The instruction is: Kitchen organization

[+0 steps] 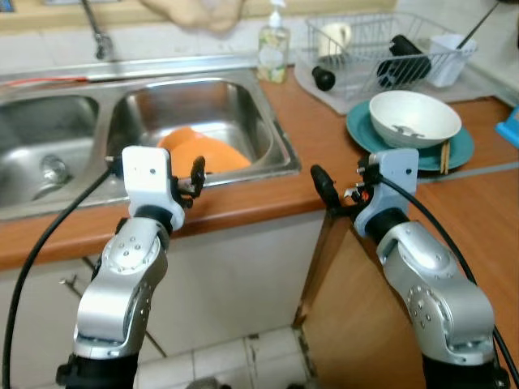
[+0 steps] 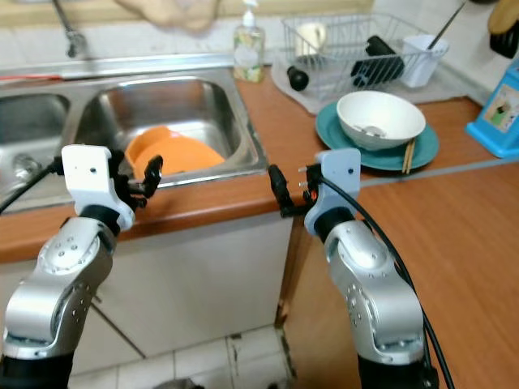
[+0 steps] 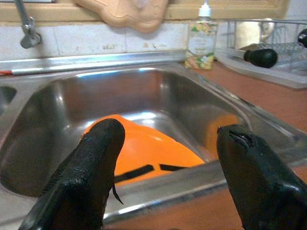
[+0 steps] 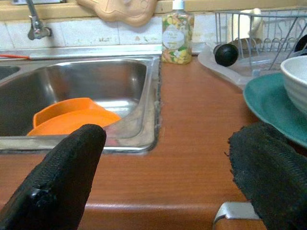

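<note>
- Left gripper [image 1: 197,180] held over the front edge of the desk [image 1: 300,121], just short of the right basin of the sink [image 1: 268,142], fingers [image 3: 91,167] spread apart, nothing between them.
- Right gripper [image 1: 328,191] hovering at the desk's front edge, to the right of the sink, fingers [image 4: 72,167] likewise wide apart and empty.
- Orange plate [image 1: 203,150] lying tilted inside the right basin, leaning toward its back wall; what looked like a second orange piece beneath it, not clearly told apart.
- Soap bottle [image 1: 274,44] standing upright on the desk behind the sink's right corner, against the tiled wall.
- Wire dish rack [image 1: 381,49] set at the back right of the desk, with a pale mug, a black item and a white cup holding a utensil inside.
- White bowl [image 1: 413,117] sitting on a teal plate [image 1: 361,130] in front of the rack; chopsticks [image 1: 443,156] resting across the plate's right rim.
- Faucet [image 1: 97,32] mounted above the divide between the two basins.
- Blue carton [image 2: 499,113] standing at the desk's far right.
</note>
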You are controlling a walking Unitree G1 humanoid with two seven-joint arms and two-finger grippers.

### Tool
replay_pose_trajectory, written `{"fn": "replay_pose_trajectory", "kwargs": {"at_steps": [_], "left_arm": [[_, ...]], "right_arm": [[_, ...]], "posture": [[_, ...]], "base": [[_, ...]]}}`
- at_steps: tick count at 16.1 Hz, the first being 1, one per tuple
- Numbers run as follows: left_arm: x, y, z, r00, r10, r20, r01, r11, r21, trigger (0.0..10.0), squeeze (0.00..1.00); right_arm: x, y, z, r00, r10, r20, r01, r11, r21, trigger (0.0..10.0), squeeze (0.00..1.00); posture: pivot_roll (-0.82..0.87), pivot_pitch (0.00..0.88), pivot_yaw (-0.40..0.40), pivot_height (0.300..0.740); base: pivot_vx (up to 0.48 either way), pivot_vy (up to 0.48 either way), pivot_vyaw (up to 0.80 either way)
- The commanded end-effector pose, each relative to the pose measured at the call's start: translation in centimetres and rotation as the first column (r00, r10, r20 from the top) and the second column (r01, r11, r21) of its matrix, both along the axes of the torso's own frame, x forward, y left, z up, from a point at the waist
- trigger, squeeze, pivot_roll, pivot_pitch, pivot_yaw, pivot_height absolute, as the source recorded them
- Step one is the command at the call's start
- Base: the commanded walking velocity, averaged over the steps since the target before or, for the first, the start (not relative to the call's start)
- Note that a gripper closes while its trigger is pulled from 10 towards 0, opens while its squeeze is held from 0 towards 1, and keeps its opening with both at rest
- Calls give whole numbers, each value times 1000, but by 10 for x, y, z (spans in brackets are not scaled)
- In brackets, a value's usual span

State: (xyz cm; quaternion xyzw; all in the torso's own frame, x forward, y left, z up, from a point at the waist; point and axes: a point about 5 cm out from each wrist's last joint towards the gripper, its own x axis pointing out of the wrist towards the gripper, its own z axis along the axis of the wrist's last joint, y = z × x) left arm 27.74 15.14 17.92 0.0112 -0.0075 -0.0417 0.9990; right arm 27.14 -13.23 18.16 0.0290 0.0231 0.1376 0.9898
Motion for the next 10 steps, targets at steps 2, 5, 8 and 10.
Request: {"fn": "replay_pose_trajectory", "kwargs": {"at_steps": [2,5,8,10], "left_arm": [[1,1,2,1000,0,5,0,1000,17,10000,0],[1,-1,0,1000,-1,-14,1,1000,13,10000,0],[0,-4,-2,1000,-4,-19,4,1000,7,10000,0],[-1,-5,-2,1000,-15,1,15,1000,-5,10000,0]], "right_arm": [[0,0,-1,1000,-11,-7,11,1000,2,10000,1000],[0,-6,-4,998,-56,-22,56,998,11,10000,1000],[0,-10,-6,997,-68,-29,68,998,1,10000,1000],[-1,-12,-7,997,-77,-31,76,997,-5,10000,1000]], "posture": [[-49,30,26,740],[-49,22,28,740],[-50,18,29,740],[-53,14,29,740]], "base": [[0,240,0],[0,0,0],[0,0,0],[0,0,0]]}}
